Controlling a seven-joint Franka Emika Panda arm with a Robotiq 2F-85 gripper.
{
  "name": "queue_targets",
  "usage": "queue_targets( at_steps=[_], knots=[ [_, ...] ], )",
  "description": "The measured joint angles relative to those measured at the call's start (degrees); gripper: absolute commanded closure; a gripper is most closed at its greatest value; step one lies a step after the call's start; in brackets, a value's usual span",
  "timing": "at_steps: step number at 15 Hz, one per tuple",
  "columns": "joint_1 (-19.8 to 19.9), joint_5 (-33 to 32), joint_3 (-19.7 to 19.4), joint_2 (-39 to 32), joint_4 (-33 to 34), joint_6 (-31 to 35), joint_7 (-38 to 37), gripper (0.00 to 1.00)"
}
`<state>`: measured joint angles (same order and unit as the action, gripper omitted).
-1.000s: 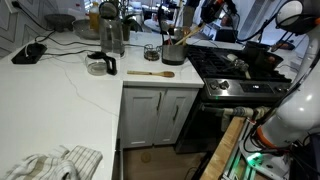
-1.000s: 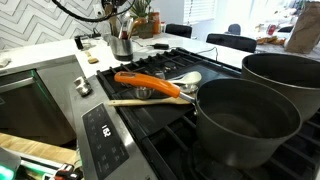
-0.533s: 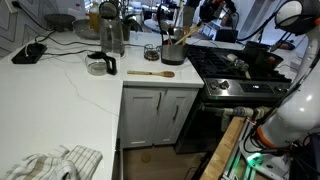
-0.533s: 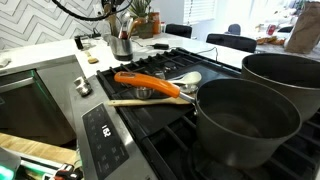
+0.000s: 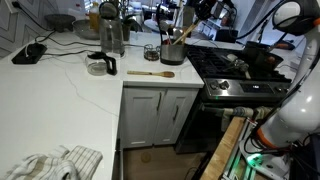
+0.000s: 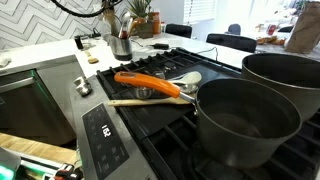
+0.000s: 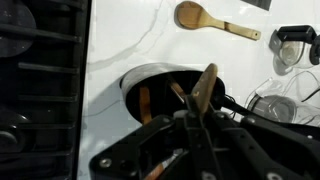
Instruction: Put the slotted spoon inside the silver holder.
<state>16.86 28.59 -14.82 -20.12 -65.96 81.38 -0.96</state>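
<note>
The silver holder [image 5: 172, 54] stands on the white counter beside the stove, and also shows in an exterior view [image 6: 122, 46]. In the wrist view I look down into its dark inside past its rim [image 7: 135, 76]. The slotted spoon [image 7: 205, 86] has its pale tan handle slanting up out of the holder, its head hidden inside. The handle shows too in an exterior view [image 5: 182, 35]. My gripper [image 7: 195, 118] is right above the holder, jaws closed on the handle; in an exterior view it [image 5: 197, 18] is at the handle's top. Other utensil handles [image 7: 146, 100] stand in the holder.
A brown wooden spoon [image 5: 150, 73] [image 7: 205, 19] lies on the counter. A small glass coffee pot and a tall clear pitcher [image 5: 111, 35] stand near the holder. The stove [image 5: 235, 70] carries two dark pots [image 6: 245, 120], one with an orange handle [image 6: 146, 84].
My gripper has shifted slightly above the holder. The spoon's handle stays in it and leans out of the holder as before.
</note>
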Motion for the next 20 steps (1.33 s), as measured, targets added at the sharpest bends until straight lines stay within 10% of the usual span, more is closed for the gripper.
queue_targets(
  at_steps=[15, 16, 20],
  knots=[
    [-6.26, -7.78, 1.92, -9.29, 15.89, -1.9, -15.21, 0.98],
    [-6.24, -7.82, 1.88, -9.89, 16.83, -2.4, -15.65, 0.75],
    [-6.2, -7.83, 1.8, -11.79, 19.48, -3.52, -16.18, 0.47]
  ],
)
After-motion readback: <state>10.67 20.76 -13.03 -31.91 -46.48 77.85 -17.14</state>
